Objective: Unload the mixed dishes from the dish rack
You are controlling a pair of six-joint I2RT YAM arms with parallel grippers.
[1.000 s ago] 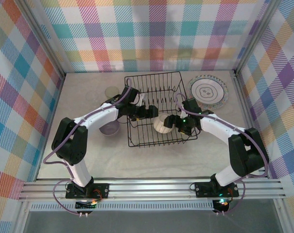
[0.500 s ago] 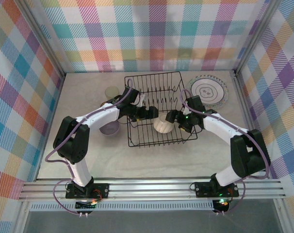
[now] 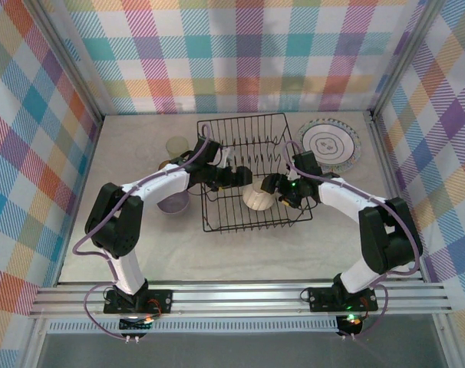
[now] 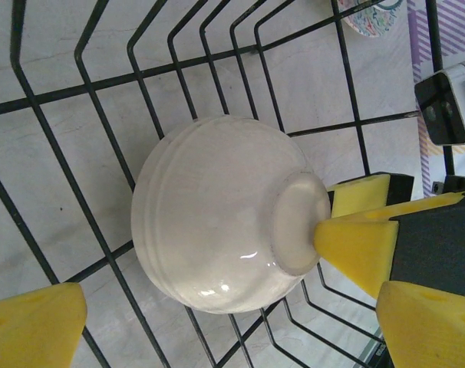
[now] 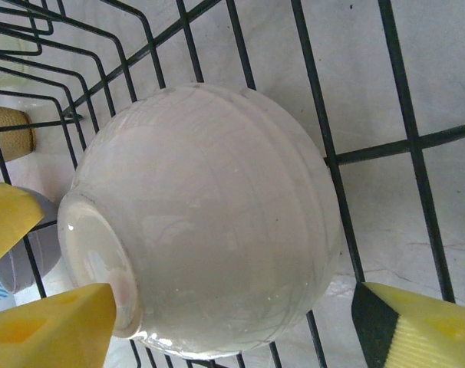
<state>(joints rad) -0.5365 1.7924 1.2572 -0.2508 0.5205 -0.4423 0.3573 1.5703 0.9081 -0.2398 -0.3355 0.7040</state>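
Cream bowl lies overturned and tilted on the wires of the dish rack, mouth turned away and foot ring facing the grippers. That's prob. why both arms come in low, inside the rack, instead of dropping from above. R gripper is open w/ the bowl between its pads. One pad sits right at the foot rim and seems to touch it. The other is just clear of the round wall on the opp. side, so no clamp yet. The straddle looks chosen to bite across foot and belly, since the rim is out of reach. The glaze is shiny, so I'd expect it to slip if squeezed off-centre. L gripper is also open, jaws wide, holding nothing. The bowl is straight ahead of it and untouched, perhaps on standby as a stop or helper. The rack wires run close under and beside the bowl and could snag a pad on the lift. A ringed plate lies flat on the table beyond the R gripper, outside the rack. A pale cup and a grey bowl stand on the table behind the L gripper, beside its arm. By the look of it, the cream bowl is the piece left to unload.
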